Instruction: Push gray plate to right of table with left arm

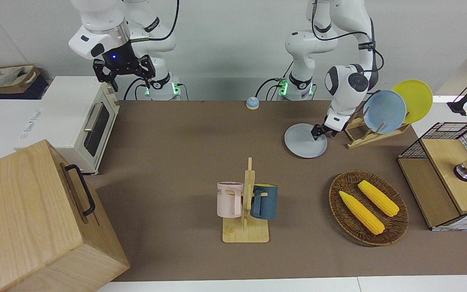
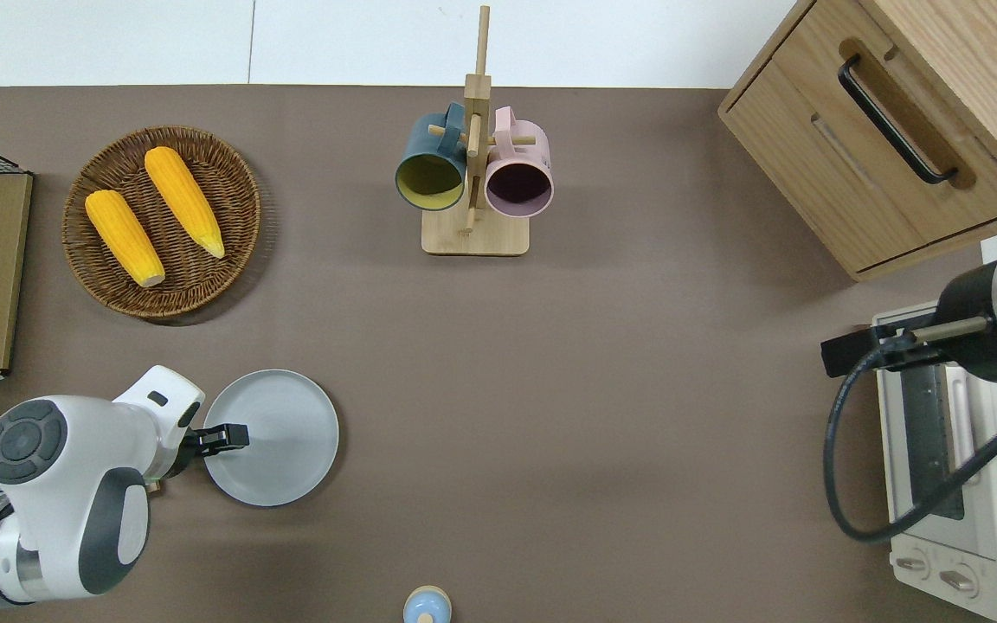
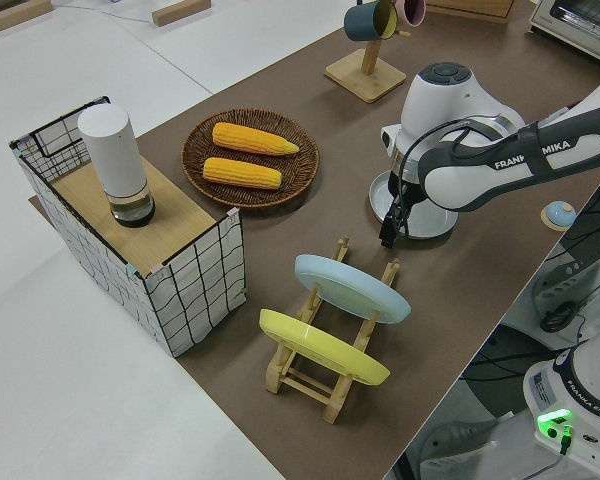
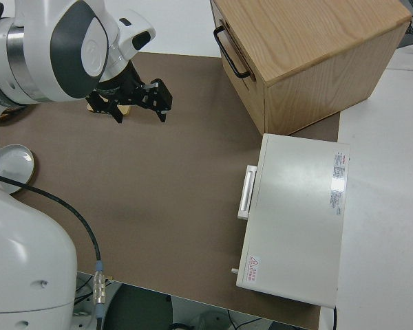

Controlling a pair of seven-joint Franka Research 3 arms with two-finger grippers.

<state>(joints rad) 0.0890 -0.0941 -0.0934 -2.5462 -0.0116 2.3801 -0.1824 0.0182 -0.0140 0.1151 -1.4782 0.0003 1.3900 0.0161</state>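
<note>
Left gripper [image 2: 237, 433] over gray plate [image 2: 278, 450] edge

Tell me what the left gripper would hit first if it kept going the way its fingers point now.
The left gripper points toward the right arm's end, low over the gray plate. It likely meets the plate's rim first, though its height is unclear; past that, bare table.

Seen from above and beside the right arm: right gripper [image 4: 139, 103] up in the air over the brown table [image 4: 172, 206], with its two black fingers [image 4: 162, 104] clearly spread apart and nothing between them. Standing at the table's edge, a white toaster oven [image 4: 296, 220] with a pale handle on its front, and just beside it, farther along the arm's reach, a wooden cabinet [image 4: 310, 51] with a black handle [image 4: 227, 48].
</note>
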